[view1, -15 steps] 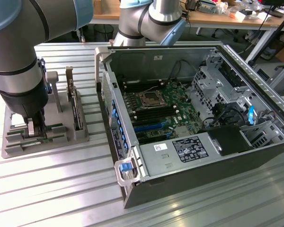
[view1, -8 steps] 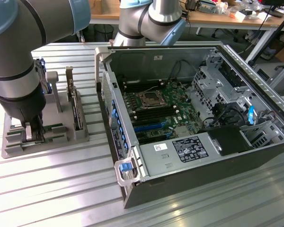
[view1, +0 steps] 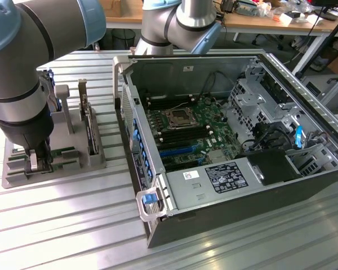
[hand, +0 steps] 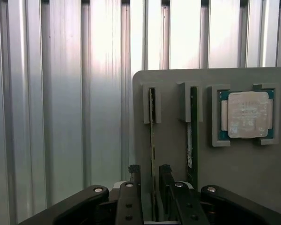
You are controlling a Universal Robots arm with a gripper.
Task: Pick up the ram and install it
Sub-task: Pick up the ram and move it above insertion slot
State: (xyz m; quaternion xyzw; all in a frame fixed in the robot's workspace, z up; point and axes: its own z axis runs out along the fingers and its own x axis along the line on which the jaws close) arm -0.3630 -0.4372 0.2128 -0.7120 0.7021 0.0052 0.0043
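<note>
The tool [hand: 150, 176] hangs low over a grey holder [hand: 253, 168] that sits on the ribbed metal worktop [view1: 73, 225], at the exterior view's left. Its 2 fingers [hand: 134, 174] stand open, 1 on each side of the ram [hand: 152, 126], with a thin gap showing between the fingers and the board. The ram stands on edge in its slot in the holder, seen edge-on in the wrist view, and has not been lifted. Just beside it, in a 2nd slot, stands another green card [hand: 193, 131], also on edge. Further along the holder a square silver processor chip [hand: 247, 114] lies flat in its recess. At the exterior view's right the open computer case [view1: 242, 225] lies well apart from the holder, its motherboard [view1: 214, 126] exposed.
</note>
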